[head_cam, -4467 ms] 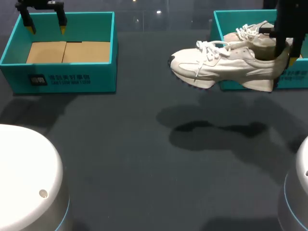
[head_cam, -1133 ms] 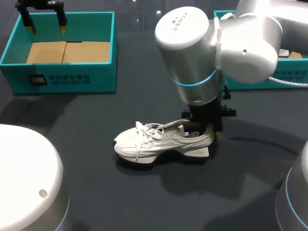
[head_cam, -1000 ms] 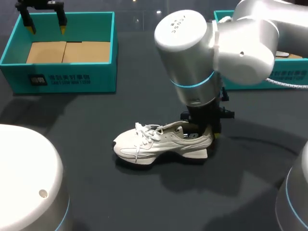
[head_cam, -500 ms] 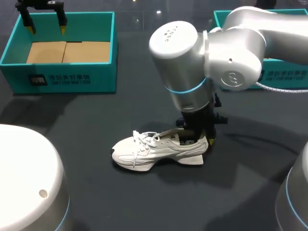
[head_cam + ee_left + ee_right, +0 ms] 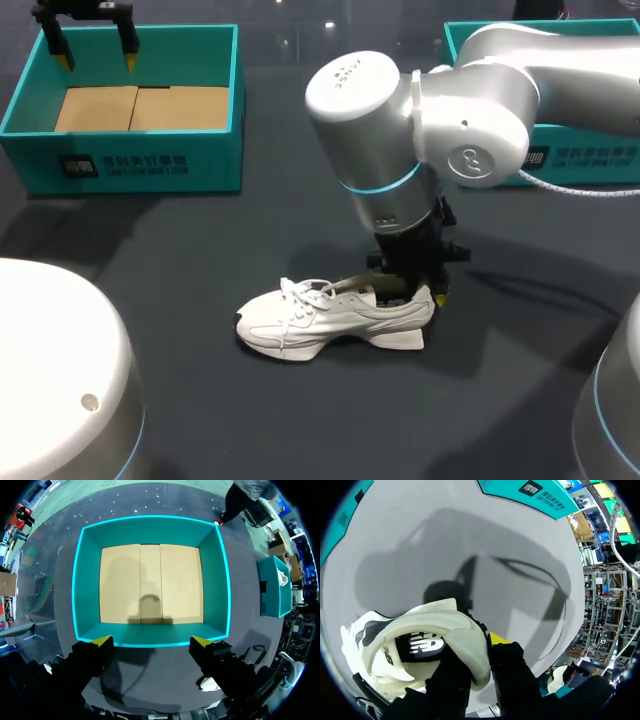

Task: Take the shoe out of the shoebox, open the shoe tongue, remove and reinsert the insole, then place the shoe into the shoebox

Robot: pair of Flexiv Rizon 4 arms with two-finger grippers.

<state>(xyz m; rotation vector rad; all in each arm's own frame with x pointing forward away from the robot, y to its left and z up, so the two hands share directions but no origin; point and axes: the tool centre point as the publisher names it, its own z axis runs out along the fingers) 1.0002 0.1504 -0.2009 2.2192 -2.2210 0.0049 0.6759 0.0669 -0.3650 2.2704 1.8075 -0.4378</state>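
A white lace-up shoe (image 5: 330, 318) lies on its sole on the dark table, toe to the left. My right gripper (image 5: 418, 290) comes down at a slant on its heel and is shut on the heel collar. In the right wrist view the padded collar (image 5: 462, 632) sits between the fingers, one inside the shoe and one yellow-tipped finger (image 5: 498, 639) outside. The teal shoebox (image 5: 585, 158) at the back right is mostly hidden by my right arm. My left gripper (image 5: 95, 38) hangs open above another teal box (image 5: 150, 530) at the back left, fingertips (image 5: 102, 641) wide apart, holding nothing.
The left teal box (image 5: 215, 130) has a bare cardboard floor. My right arm's large elbow (image 5: 370, 110) hangs over the table's middle, above the shoe. Dark open table surface (image 5: 250, 420) lies in front of the shoe.
My right arm has carried the shoe a little toward the table's front and set it down lower, still gripping the heel. The left arm has stayed still.
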